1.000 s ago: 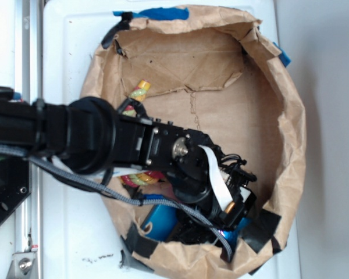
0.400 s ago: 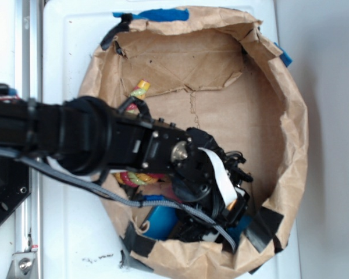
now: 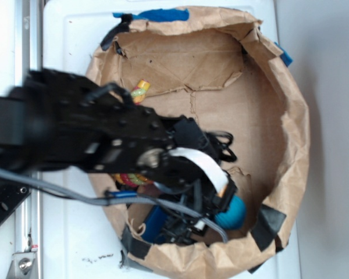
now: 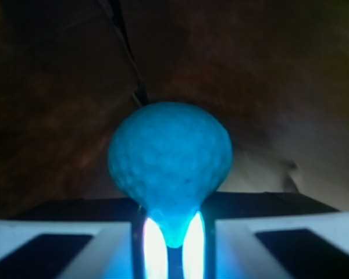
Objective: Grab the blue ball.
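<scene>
Since a second ago my arm [image 3: 75, 133] has swung up and back, and its black bulk now covers more of the paper basin's left side; the blue ball [image 3: 231, 210], then only a sliver of blue under my wrist, now shows as a rounded teal-blue shape at the lower right of the basin. My gripper [image 3: 218, 209] has come along with the ball in it.

From the wrist view the blue ball [image 4: 170, 157] fills the middle of the frame, round and finely pitted, its lower end squeezed into the narrow slot between my two fingers [image 4: 64, 241], which glow bright blue where they meet it. My jaws are clamped on the ball.

The brown paper basin [image 3: 291, 128] is a crumpled, roughly round bag with raised walls, lying on a white table [image 3: 70, 35]. The ball sits close to the basin's lower right wall, just left of a patch of black tape [image 3: 266, 228] on the rim. To the ball's left, half under my cables, lies a darker blue block [image 3: 154, 224]. A small yellow, red and green toy [image 3: 141, 90] rests on the basin floor at upper left, just beside my arm. Blue tape [image 3: 160, 14] marks the basin's top edge. A white ribbon cable [image 3: 200, 165] crosses my wrist. Behind the ball in the wrist view the paper is dim and brown.
</scene>
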